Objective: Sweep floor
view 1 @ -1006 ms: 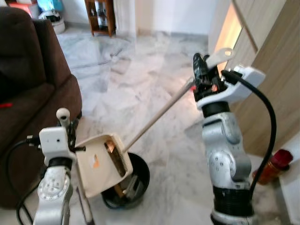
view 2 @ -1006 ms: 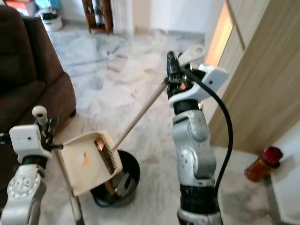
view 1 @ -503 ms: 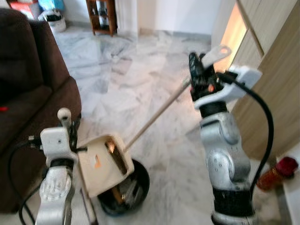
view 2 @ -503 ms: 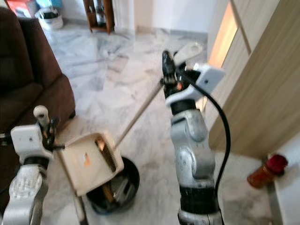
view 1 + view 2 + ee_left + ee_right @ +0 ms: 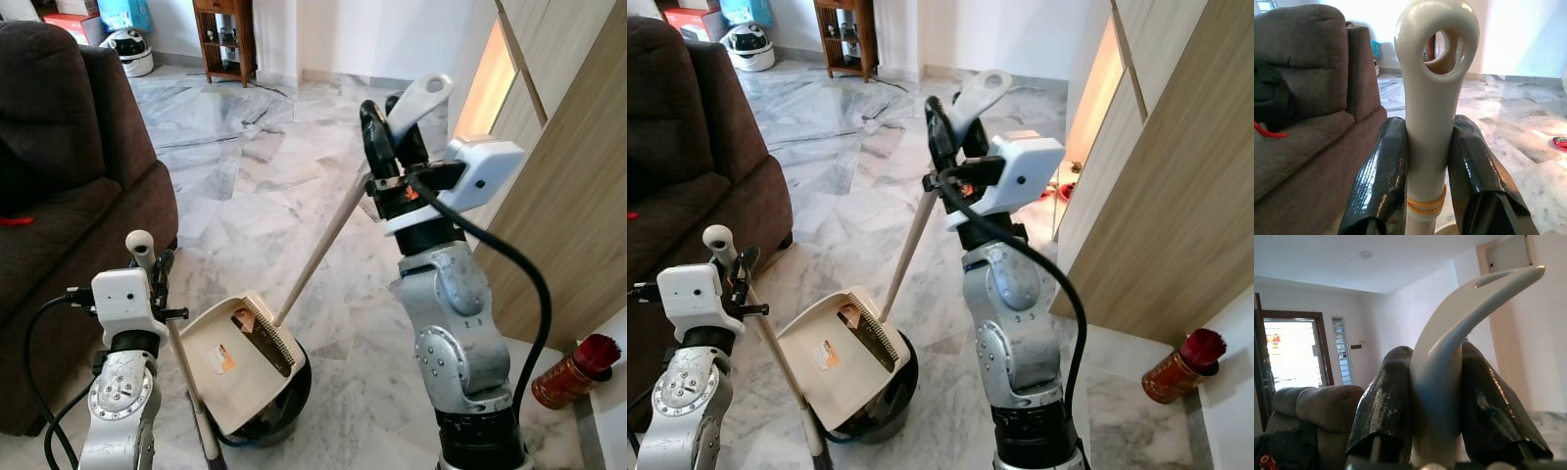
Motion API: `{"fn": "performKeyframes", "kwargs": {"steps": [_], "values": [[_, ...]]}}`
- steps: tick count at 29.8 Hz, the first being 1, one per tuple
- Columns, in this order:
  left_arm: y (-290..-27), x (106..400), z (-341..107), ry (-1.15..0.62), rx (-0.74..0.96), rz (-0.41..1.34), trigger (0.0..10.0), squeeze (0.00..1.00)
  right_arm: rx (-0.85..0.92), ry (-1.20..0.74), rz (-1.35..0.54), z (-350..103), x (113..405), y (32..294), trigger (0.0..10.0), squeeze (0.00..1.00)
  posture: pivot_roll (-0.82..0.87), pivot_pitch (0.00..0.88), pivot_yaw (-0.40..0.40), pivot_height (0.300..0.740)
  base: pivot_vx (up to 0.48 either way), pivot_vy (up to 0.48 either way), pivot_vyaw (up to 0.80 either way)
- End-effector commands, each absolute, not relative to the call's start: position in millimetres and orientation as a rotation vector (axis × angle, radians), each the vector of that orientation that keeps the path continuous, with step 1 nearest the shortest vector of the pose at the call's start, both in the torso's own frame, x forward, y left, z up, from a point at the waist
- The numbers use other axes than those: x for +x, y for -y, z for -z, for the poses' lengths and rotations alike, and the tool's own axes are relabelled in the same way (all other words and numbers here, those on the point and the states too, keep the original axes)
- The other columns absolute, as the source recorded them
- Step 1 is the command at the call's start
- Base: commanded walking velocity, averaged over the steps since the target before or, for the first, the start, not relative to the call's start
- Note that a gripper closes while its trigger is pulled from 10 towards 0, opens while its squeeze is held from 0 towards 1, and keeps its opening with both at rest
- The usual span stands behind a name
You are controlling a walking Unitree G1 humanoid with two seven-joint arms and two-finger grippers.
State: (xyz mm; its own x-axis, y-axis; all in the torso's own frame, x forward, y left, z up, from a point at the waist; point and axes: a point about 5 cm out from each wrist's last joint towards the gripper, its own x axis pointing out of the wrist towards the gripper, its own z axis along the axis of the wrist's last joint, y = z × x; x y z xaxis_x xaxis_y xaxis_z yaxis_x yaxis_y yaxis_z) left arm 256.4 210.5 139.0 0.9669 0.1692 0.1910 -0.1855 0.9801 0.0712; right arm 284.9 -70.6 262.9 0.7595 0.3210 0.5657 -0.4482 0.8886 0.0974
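My right pincer [image 5: 1427, 166] grips the dustpan [image 5: 240, 360] handle, tipped over the black bin [image 5: 279, 406]; my left pincer [image 5: 1437, 396] clasps the broom [image 5: 318, 245]. Emptying sweepings; next, brush the pan clean.

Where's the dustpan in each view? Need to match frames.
Left eye: dustpan lower centre, tilted over a black bin.
Right eye: dustpan lower left of centre.
Left wrist: the broom's handle top, between the left gripper fingers.
Right wrist: the dustpan's handle top, between the right gripper fingers.
Shared landmark: brown sofa.
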Motion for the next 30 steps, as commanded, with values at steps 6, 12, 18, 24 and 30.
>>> {"fn": "performKeyframes", "kwargs": {"steps": [6,12,18,24,30], "values": [[-224.4,233.2,-136.6,0.165,0.149,-0.161,10.0,0.0,0.252,0.719,-0.433,-286.6,266.6,64.0,10.0,0.0,0.02,0.082,0.003,0.74,0.0,0.0,0.0],[-236.7,210.8,-131.1,0.12,0.175,-0.209,10.0,0.0,0.268,0.736,-0.423,-289.6,265.1,62.9,10.0,0.0,0.03,0.087,0.006,0.74,0.0,0.0,0.0],[-238.5,203.8,-128.9,0.104,0.179,-0.215,10.0,0.0,0.238,0.791,-0.384,-296.1,262.6,62.8,10.0,0.0,0.04,0.09,0.007,0.74,0.0,0.0,0.0],[-235.4,206.1,-130.1,0.108,0.175,-0.209,10.0,0.0,0.167,0.866,-0.389,-302.9,253.8,56.2,10.0,0.0,0.04,0.09,0.007,0.74,0.0,0.0,0.0],[-233.9,208.0,-130.8,0.111,0.17,-0.199,10.0,0.0,0.159,0.897,-0.377,-303.9,248.1,53.3,10.0,0.0,0.04,0.09,0.01,0.74,0.0,0.0,0.0]]}}
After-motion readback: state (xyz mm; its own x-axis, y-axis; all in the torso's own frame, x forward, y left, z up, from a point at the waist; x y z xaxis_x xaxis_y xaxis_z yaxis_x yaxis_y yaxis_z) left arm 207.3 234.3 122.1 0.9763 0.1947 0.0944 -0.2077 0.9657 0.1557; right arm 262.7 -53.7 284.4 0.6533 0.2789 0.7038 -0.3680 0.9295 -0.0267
